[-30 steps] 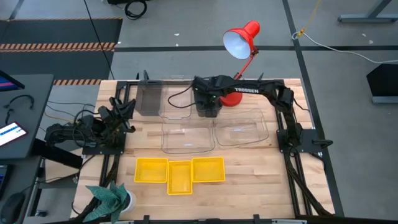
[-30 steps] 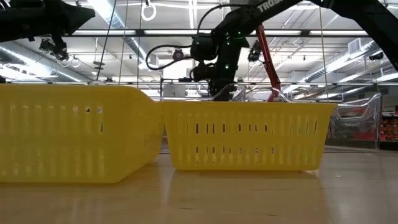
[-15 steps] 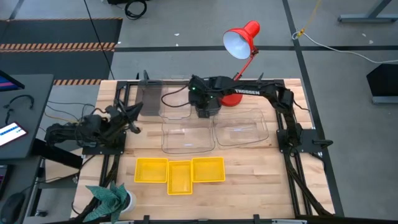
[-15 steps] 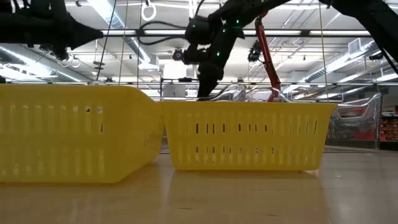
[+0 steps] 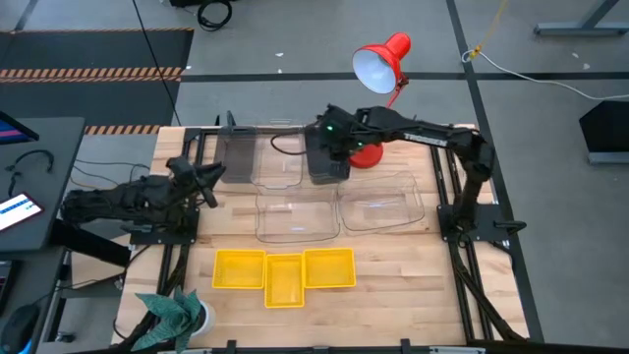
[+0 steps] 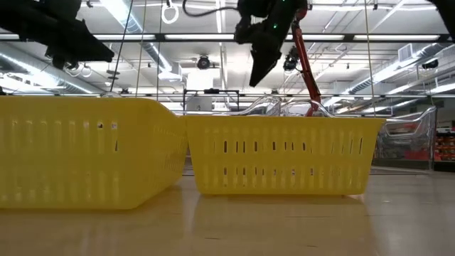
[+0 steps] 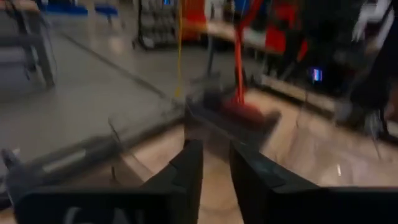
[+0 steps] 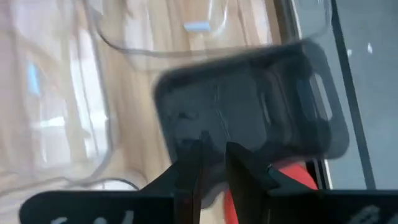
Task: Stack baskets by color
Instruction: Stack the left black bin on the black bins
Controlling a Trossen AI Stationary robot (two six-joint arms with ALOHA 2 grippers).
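Three yellow baskets [image 5: 284,270] are sitting in a row near the desk's [image 5: 393,295] front edge. Three clear baskets [image 5: 298,213] are lying behind them. Two dark grey baskets [image 5: 236,153] are showing at the back, alongside one red desk lamp [image 5: 378,64].

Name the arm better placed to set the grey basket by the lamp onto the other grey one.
Right. The right gripper is already above the grey basket; the left gripper holds nothing.

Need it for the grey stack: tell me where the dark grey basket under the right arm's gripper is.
High view: the dark grey basket stands under the right gripper at the table's far edge, between a clear basket and the red lamp.
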